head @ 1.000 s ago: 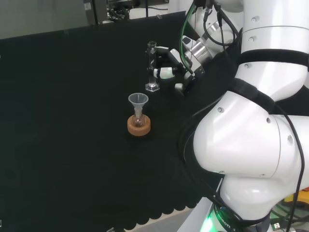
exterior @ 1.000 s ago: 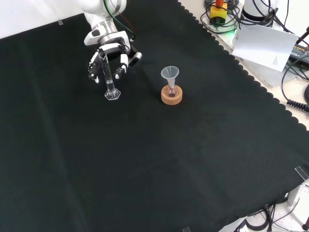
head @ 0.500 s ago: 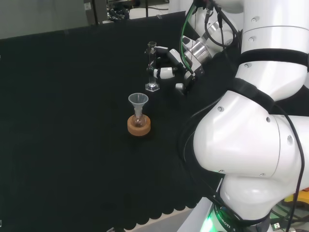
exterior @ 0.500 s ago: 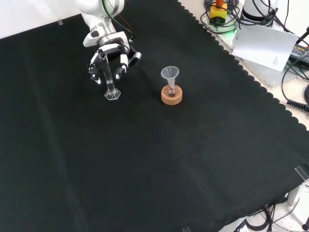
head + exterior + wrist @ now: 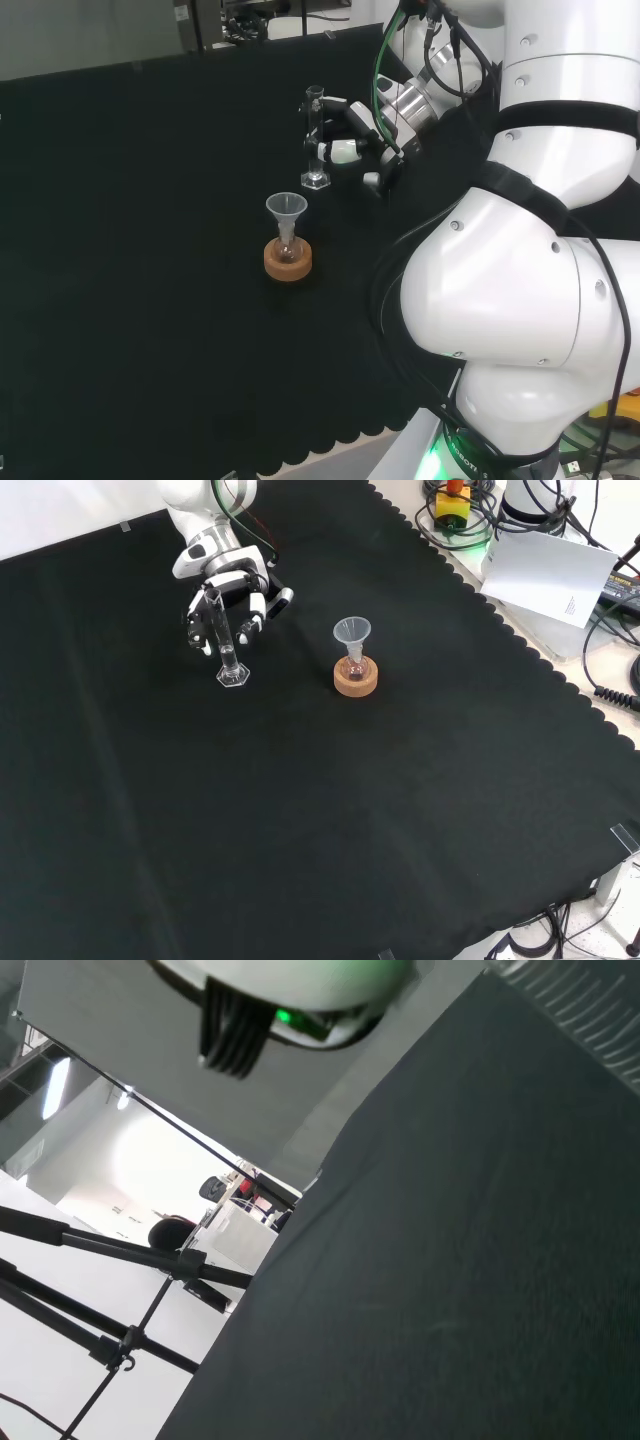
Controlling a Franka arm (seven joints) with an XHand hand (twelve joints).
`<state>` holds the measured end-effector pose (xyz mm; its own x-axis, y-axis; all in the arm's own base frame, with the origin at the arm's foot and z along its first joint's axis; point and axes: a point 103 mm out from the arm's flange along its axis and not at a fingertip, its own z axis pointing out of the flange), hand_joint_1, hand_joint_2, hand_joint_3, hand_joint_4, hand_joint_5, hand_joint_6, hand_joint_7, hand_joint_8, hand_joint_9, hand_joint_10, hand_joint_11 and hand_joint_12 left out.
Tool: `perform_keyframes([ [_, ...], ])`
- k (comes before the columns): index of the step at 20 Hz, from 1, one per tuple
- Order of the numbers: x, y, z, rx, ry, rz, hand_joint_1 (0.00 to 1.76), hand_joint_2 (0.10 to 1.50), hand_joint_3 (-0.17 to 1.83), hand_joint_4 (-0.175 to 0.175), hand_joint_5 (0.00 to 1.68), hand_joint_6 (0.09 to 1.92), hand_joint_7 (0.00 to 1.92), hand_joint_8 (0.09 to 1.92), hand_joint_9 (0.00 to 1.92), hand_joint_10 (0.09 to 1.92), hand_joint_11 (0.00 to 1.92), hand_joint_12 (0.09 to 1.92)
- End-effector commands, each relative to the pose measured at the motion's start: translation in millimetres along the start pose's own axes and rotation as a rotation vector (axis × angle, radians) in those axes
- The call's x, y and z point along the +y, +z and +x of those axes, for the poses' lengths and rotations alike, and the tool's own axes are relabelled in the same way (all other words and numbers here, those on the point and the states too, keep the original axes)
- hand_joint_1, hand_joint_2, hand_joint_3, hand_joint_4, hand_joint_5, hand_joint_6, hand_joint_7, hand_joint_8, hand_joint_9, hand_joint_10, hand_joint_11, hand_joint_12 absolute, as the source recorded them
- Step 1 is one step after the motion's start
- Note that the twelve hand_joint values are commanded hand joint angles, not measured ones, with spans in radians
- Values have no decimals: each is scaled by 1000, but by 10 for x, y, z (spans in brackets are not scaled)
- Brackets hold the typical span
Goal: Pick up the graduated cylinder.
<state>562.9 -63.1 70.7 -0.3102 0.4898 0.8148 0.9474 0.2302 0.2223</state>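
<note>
Clear glass catches the light where the graduated cylinder (image 5: 226, 640) stands upright on the black cloth of the surface (image 5: 330, 810), its long axis vertical, open mouth up and its flat hexagonal foot resting on the cloth. Against the pictures from half a second and a second ago it has not shifted: the foot sits on the same spot in both the front view and the head view, and the tube is no more tilted than before. The hand (image 5: 232, 592) has edged slightly closer around the upper tube in that time, though its pose has changed very little. In the front view the fingers (image 5: 252, 618) curl down on either side of the cylinder, one dark set to the left of the tube and white-tipped ones to the right, partly closed about it but with the tube not lifted; whether they actually touch the glass cannot be told. In the head view the cylinder (image 5: 315, 140) stands just left of the hand (image 5: 345, 130). Farther right in the front view, well apart from the cylinder, a clear funnel (image 5: 351, 632) sits in a small flask (image 5: 354, 666) held by a cork ring stand (image 5: 356, 679).
</note>
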Motion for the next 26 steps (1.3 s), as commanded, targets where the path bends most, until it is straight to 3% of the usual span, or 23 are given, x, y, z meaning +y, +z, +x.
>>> perform_keyframes([
  [1,11,2,-17,-5,3,1,1073,686,624,-21,606,584,729,550,1107,237,909,992],
  [16,27,84,9,3,-10,31,1080,769,603,2,735,626,858,558,1207,173,1024,923],
  [26,7,67,42,38,-25,4,1063,777,598,1,714,618,842,542,1197,154,999,925],
])
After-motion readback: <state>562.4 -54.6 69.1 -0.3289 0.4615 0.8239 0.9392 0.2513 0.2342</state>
